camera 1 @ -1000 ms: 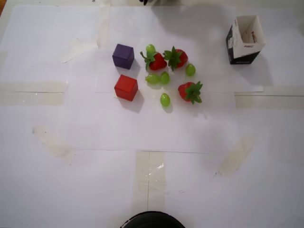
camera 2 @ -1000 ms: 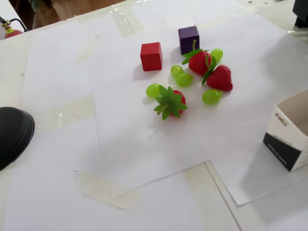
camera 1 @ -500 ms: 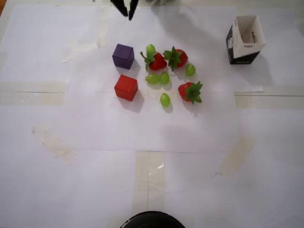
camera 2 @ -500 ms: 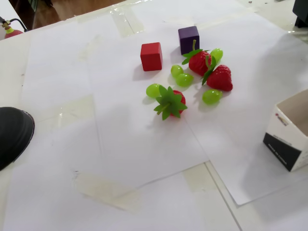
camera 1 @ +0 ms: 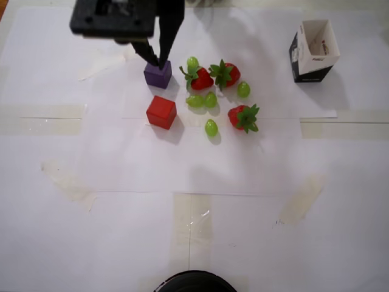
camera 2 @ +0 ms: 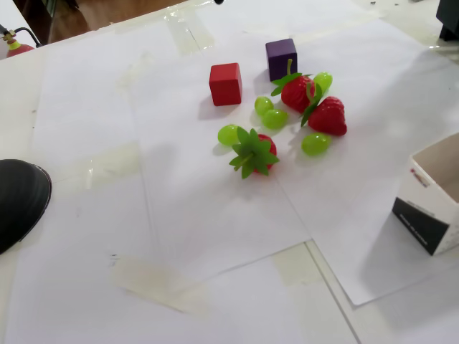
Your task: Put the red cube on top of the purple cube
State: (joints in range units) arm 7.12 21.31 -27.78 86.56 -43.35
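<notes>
The red cube (camera 1: pixel 161 112) (camera 2: pixel 225 84) rests on the white paper. The purple cube (camera 1: pixel 158 76) (camera 2: pixel 281 59) stands a short gap from it, just above it in the overhead view. My black gripper (camera 1: pixel 159 61) comes in from the top edge of the overhead view. Its fingertips are drawn together and lie over the purple cube's far edge in that picture. Nothing is between the fingers. In the fixed view only a small dark tip of the gripper shows at the top edge and both cubes are uncovered, so it hangs well above the table.
Three strawberries (camera 1: pixel 200 78) (camera 1: pixel 226 74) (camera 1: pixel 244 117) and several green grapes (camera 1: pixel 211 127) lie right of the cubes. An open black-and-white carton (camera 1: pixel 313 52) (camera 2: pixel 434 201) stands at the far right. A black round object (camera 1: pixel 194 283) (camera 2: pixel 18 201) sits at the near edge.
In the overhead view the gripper has come further in from the top edge and its tips now overlap the purple cube. The cubes and fruit have not moved.
</notes>
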